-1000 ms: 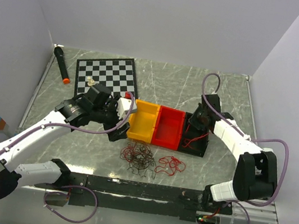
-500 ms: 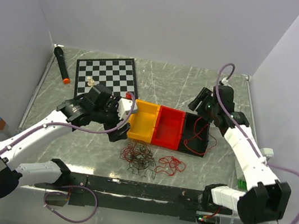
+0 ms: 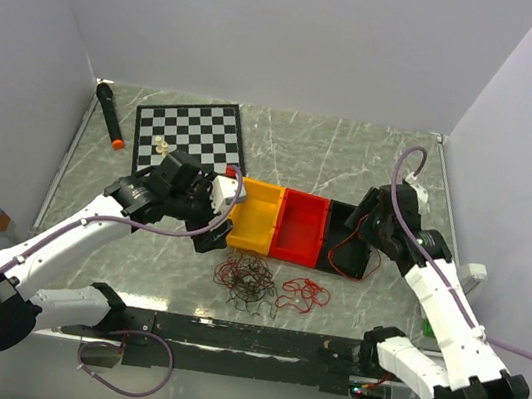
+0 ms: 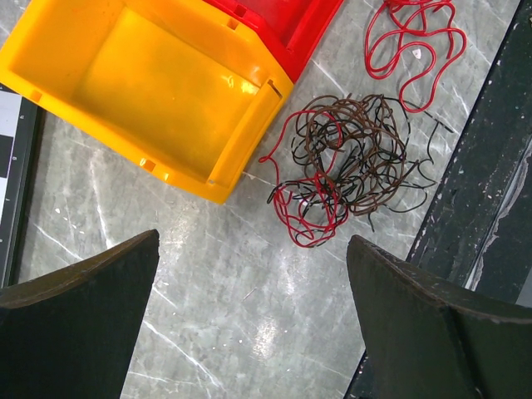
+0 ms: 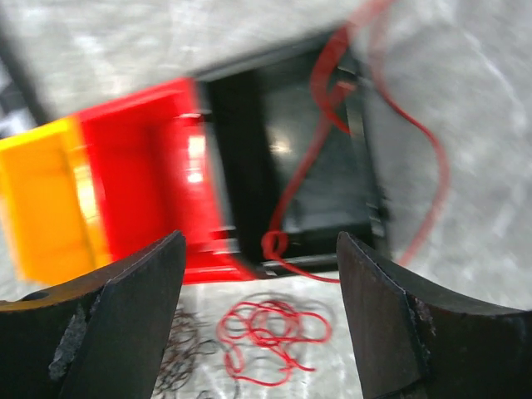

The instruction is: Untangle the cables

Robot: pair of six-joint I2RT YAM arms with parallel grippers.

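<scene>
Closest to me on the marbled tabletop (image 3: 354,153) lies the tangle of red and black cables (image 4: 349,158), with one loose red cable (image 3: 304,294) just beside it. My left claw (image 4: 253,241) hangs near the tangle, by the yellow bin (image 4: 166,91), fingers spread wide and holding nothing. If I pinch one loop there and lift, I judge the whole knot may rise with it, cinch tighter, or drag across the loose red cable and catch it. Further out, my right claw (image 5: 259,249) stands wide apart and empty over the black bin (image 5: 324,191), where another red cable (image 5: 326,79) drapes over the wall, partly outside. That one could slide out, or a finger could hook it.
</scene>
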